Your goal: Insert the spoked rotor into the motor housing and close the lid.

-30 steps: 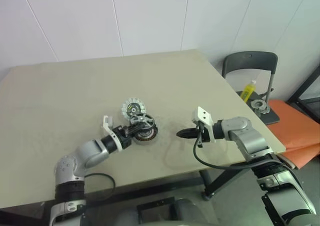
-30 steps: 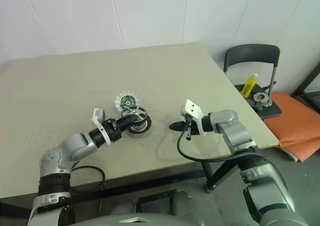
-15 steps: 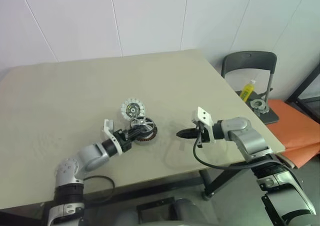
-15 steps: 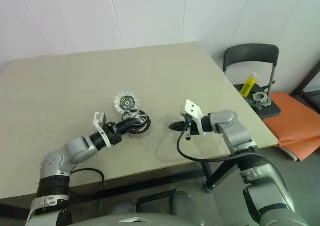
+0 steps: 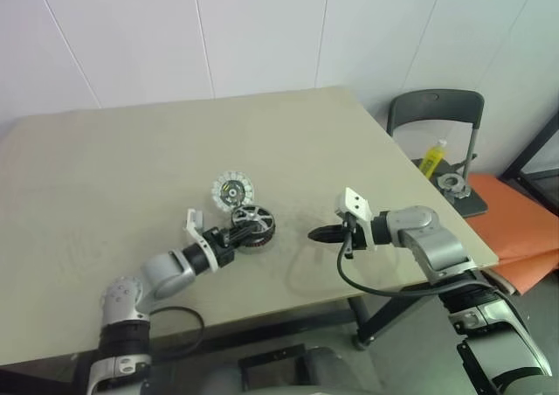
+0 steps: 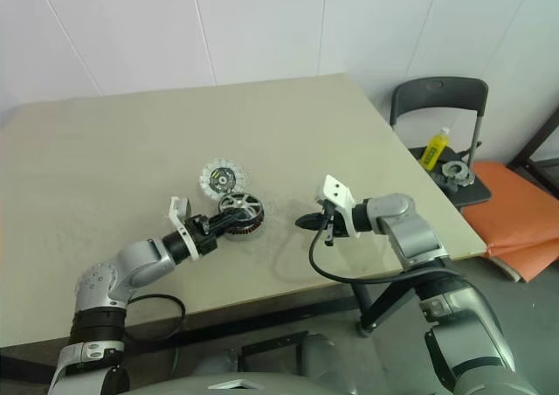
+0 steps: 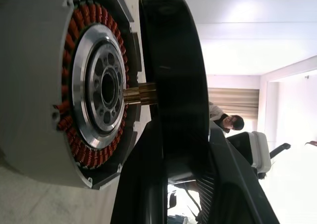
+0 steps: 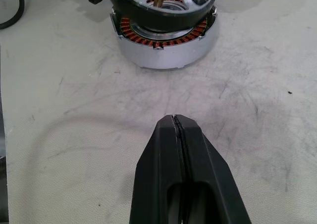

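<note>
My left gripper (image 5: 239, 232) is shut on the spoked rotor (image 5: 254, 218), a dark-rimmed wheel with silver spokes. It holds the rotor just above the motor housing (image 8: 163, 40), and a brass shaft reaches down toward the housing's silver centre (image 7: 106, 87). The copper winding ring shows below the rotor's rim (image 8: 158, 11). The lid (image 5: 232, 188), ringed with white segments, lies flat on the table just behind them. My right gripper (image 5: 315, 234) hovers shut and empty to the right of the housing, pointing at it, with its fingertips (image 8: 174, 125) a short way off.
The beige table (image 5: 131, 168) ends close in front of both arms and on the right. Past the right edge a dark chair (image 5: 435, 114) carries a yellow bottle (image 5: 432, 157) and a metal part (image 5: 452, 183). An orange surface (image 5: 515, 225) lies beside it.
My left forearm has sunk a little toward the table, with the rotor still held over the housing. The right arm and the lid have not moved.
</note>
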Robot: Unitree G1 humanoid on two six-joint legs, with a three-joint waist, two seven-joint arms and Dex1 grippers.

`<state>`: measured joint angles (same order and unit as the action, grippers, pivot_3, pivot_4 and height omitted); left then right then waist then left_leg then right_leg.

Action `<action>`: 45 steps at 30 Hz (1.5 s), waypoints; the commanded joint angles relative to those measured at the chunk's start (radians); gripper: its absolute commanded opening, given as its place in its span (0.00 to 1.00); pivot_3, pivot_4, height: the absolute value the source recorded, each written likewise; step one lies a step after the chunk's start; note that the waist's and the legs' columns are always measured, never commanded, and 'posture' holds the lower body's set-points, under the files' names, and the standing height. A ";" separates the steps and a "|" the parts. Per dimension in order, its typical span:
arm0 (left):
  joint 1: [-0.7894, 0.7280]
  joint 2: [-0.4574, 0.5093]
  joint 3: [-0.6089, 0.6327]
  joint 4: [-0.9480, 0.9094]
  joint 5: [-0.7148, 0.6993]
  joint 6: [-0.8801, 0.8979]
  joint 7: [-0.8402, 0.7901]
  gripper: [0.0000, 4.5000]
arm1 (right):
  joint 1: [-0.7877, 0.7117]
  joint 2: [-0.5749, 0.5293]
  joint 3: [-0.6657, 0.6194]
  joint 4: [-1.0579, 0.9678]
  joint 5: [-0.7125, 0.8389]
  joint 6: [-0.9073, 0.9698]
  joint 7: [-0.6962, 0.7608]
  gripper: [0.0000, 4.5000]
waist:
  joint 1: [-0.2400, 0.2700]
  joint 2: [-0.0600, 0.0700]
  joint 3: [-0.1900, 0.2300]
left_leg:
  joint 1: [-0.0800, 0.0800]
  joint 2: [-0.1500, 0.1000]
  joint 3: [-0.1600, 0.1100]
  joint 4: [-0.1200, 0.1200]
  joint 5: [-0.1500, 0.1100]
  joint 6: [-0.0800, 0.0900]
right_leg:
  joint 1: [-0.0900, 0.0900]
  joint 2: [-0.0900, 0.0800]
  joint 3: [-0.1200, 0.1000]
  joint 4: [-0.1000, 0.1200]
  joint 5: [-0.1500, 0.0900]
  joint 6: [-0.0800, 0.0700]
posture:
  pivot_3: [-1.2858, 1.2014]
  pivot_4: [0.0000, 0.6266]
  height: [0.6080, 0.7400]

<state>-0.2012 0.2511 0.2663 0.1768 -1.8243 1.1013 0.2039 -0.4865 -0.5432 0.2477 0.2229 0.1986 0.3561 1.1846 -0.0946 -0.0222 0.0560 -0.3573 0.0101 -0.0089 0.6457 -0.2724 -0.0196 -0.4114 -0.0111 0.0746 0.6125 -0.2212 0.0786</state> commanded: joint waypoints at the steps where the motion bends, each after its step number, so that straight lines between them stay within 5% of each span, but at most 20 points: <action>1: 0.003 0.002 -0.004 -0.051 -0.054 -0.016 0.030 0.10 | -0.013 0.003 -0.016 -0.010 0.005 -0.015 -0.002 0.00 | 0.000 0.000 0.000 | 0.000 0.000 0.000 0.000 0.000 0.000 | 0.000 0.000 0.000 0.000 0.000 0.000 | 0.52 0.00 1.00; 27: 0.007 0.037 -0.021 -0.004 -0.011 -0.025 0.033 0.10 | -0.025 0.008 -0.028 -0.003 0.008 -0.023 -0.018 0.00 | -0.001 0.000 0.000 | 0.000 0.000 0.000 0.000 0.000 0.000 | 0.000 0.000 0.000 0.000 0.000 0.000 | 0.52 0.00 1.00; 28: 0.005 0.041 -0.020 0.006 0.004 -0.022 0.018 0.26 | -0.025 0.008 -0.028 -0.003 0.008 -0.023 -0.020 0.00 | -0.002 0.000 0.000 | 0.000 0.000 0.000 0.000 0.000 0.000 | 0.000 0.000 0.000 0.000 0.000 0.000 | 0.52 0.00 1.00; 33: -0.014 0.079 -0.025 0.025 0.040 0.027 -0.056 0.60 | -0.026 0.010 -0.027 0.002 0.008 -0.027 -0.023 0.00 | -0.002 0.000 0.000 | 0.001 0.000 0.000 0.000 0.000 0.000 | 0.000 0.000 0.000 0.000 0.000 0.000 | 0.52 0.00 1.00; 45: -0.135 0.357 -0.088 -0.174 0.179 0.197 -0.257 0.60 | -0.030 0.018 -0.018 0.027 0.001 -0.043 -0.022 0.00 | -0.001 -0.001 0.003 | -0.002 0.000 0.000 -0.001 0.000 0.000 | -0.002 0.000 0.000 -0.001 0.000 0.000 | 0.52 0.00 1.00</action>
<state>-0.2882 0.5750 0.1756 0.0659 -1.6751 1.2838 0.0019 -0.4880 -0.5291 0.2472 0.2534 0.1981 0.3305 1.1633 -0.0958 -0.0233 0.0585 -0.3592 0.0101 -0.0092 0.6446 -0.2726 -0.0199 -0.4136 -0.0113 0.0743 0.6118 -0.2212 0.0786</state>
